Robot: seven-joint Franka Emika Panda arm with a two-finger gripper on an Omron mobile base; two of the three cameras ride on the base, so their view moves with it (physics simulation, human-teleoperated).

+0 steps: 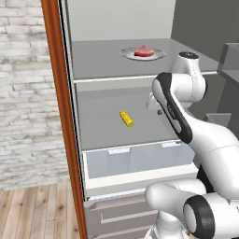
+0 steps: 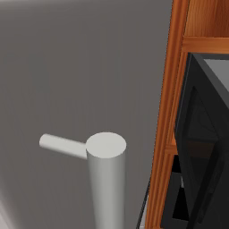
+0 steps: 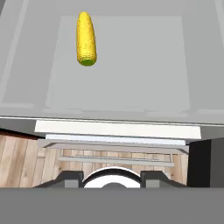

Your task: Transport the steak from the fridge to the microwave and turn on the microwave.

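Note:
The fridge stands open in the left base view. On its upper shelf the steak, red-pink, lies on a grey plate. My arm reaches in front of the shelf below that one, lower than the steak and to its right. In the hand view my gripper is open, its dark fingertips apart with nothing between them, looking down on the lower shelf. In the right base view the dark microwave with its windowed door sits in a wooden cabinet at the right.
A yellow corn cob lies on the lower shelf. Translucent drawers sit beneath it. A wooden panel borders the fridge on the left. The grey fridge door with its pale handle stands close in the right base view.

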